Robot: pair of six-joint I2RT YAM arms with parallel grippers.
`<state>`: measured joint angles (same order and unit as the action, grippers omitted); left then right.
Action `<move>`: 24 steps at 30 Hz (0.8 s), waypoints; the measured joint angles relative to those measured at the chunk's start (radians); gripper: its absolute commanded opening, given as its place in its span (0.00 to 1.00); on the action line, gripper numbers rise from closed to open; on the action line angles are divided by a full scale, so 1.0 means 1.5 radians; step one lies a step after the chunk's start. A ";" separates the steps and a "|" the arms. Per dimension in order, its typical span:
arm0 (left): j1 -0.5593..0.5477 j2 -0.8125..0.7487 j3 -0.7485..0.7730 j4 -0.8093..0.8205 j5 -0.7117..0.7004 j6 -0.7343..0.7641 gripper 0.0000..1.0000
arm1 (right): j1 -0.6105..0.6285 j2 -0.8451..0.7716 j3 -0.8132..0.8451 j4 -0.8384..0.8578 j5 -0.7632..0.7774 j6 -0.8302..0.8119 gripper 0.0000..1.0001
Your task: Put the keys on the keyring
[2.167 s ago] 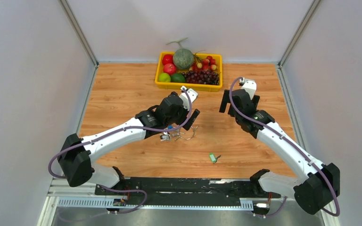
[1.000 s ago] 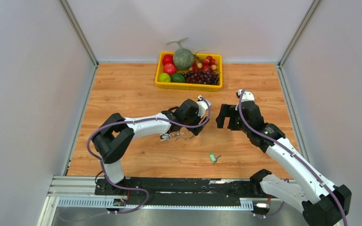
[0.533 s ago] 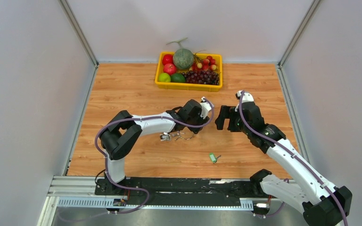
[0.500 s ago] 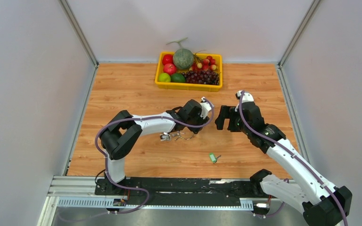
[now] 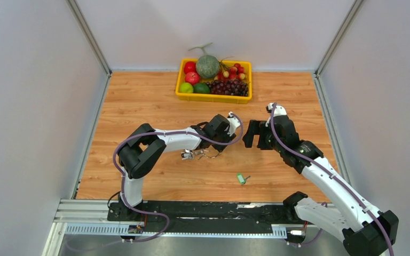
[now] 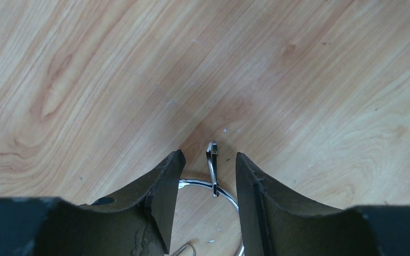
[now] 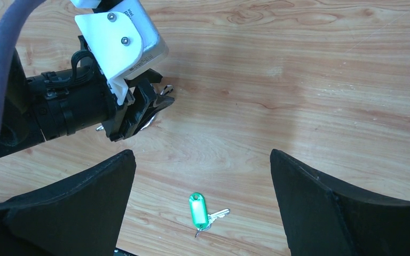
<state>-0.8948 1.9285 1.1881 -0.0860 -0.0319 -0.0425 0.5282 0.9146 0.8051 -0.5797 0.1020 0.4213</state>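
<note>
The keyring (image 6: 226,193), a thin silvery wire ring with a small clasp (image 6: 212,162), lies on the wooden table between my left gripper's (image 6: 210,156) pads; the pads are still closing and do not yet grip it. In the top view the left gripper (image 5: 218,146) sits low over the keyring (image 5: 212,155), with a small bunch of keys (image 5: 187,155) just to its left. A key with a green head (image 5: 240,178) lies apart, nearer the front. It also shows below my right gripper (image 7: 201,154), as the green key (image 7: 197,207). The right gripper (image 5: 251,134) hovers wide open with nothing in it.
A yellow tray (image 5: 213,97) of fruit stands at the back middle of the table. White walls close in the left, right and back sides. My left arm's wrist (image 7: 123,48) fills the upper left of the right wrist view.
The left jaws have narrowed around the keyring, and the left arm's elbow has swung rightward. The right arm has edged slightly left and stays open. The keys have not moved.
</note>
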 measured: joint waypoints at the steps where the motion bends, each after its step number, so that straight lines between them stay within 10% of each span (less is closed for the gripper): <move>1: 0.000 0.002 0.000 -0.001 -0.002 0.000 0.43 | 0.000 0.000 -0.001 0.000 -0.001 0.001 1.00; 9: 0.001 0.005 0.000 -0.002 -0.002 0.006 0.01 | 0.000 0.001 -0.002 0.000 -0.005 0.003 1.00; 24: 0.002 -0.127 -0.019 -0.033 0.145 0.014 0.00 | 0.000 -0.033 0.042 -0.006 -0.079 -0.036 0.87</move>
<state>-0.8925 1.7382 1.1603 -0.1360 0.1860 -0.0216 0.5282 0.8658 0.8688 -0.5888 -0.0158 0.3668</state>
